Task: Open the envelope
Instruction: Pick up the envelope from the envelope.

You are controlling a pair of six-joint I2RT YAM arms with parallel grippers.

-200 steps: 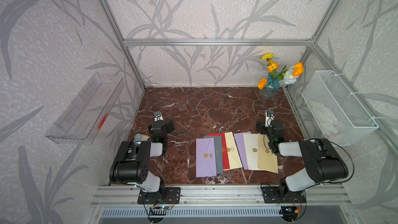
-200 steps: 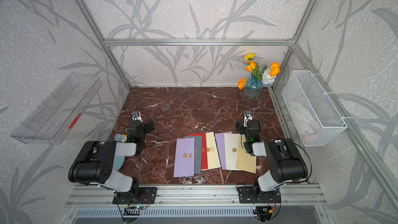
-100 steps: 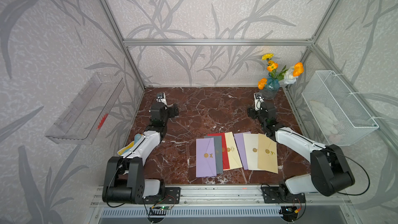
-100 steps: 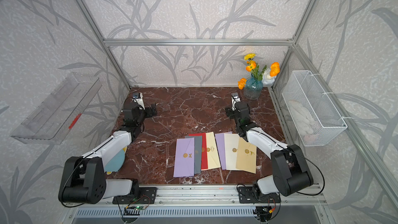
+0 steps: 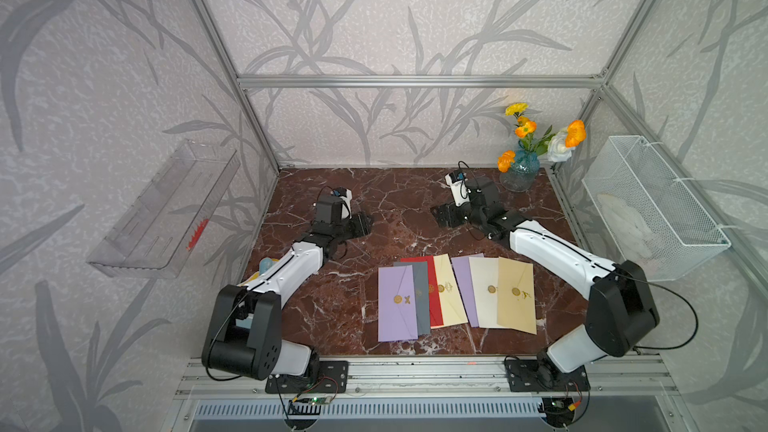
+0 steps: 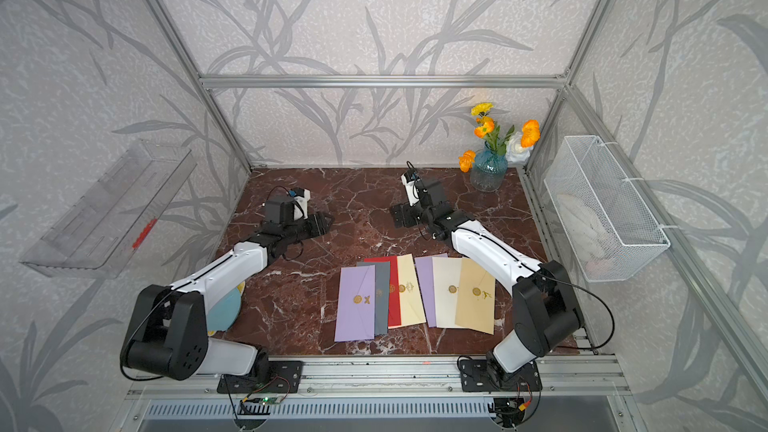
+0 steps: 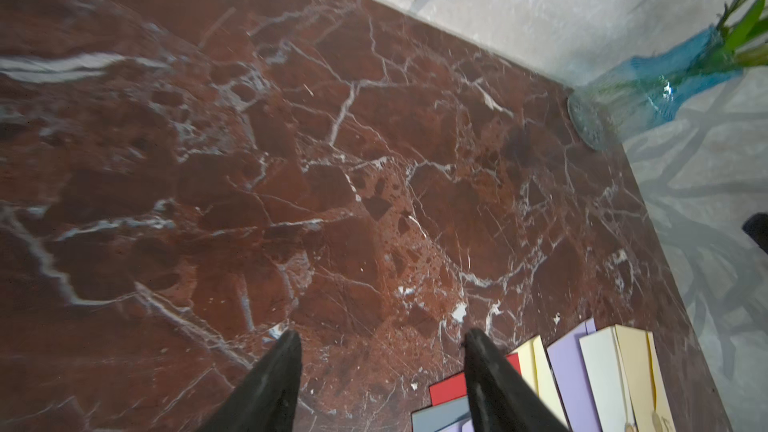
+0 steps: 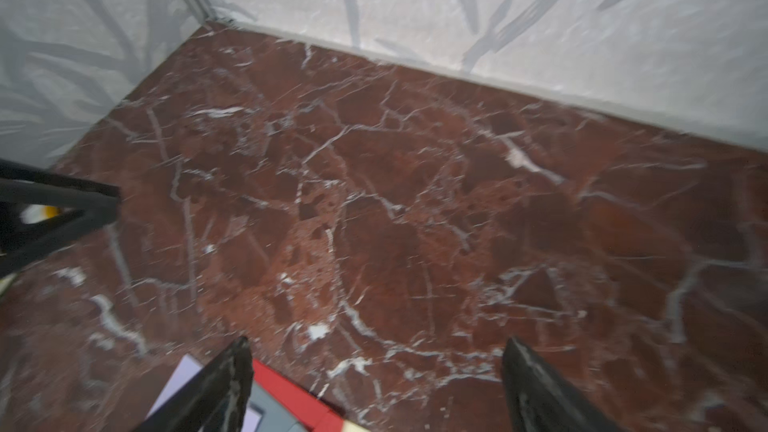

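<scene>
Several envelopes lie fanned out flat at the front middle of the marble table (image 5: 374,197), each shut with a gold wax seal. From the left I see a purple envelope (image 5: 397,303), then grey, red (image 5: 424,268), cream, lavender and white ones, and a tan envelope (image 5: 515,295) last. My left gripper (image 5: 361,224) hovers behind them to the left, open and empty. My right gripper (image 5: 442,216) hovers behind them to the right, wide open and empty. In the left wrist view the left gripper (image 7: 382,338) frames bare marble, with the red envelope (image 7: 449,388) by one finger. The right gripper (image 8: 377,344) also spans bare marble.
A blue glass vase (image 5: 519,172) of flowers stands at the back right corner. A white wire basket (image 5: 648,209) hangs on the right wall and a clear plastic shelf (image 5: 166,209) on the left wall. A teal disc (image 6: 226,309) lies under the left arm.
Both arms have unfolded from beside the envelopes and reached toward the back of the table. The left jaws have narrowed somewhat. The envelopes have not moved.
</scene>
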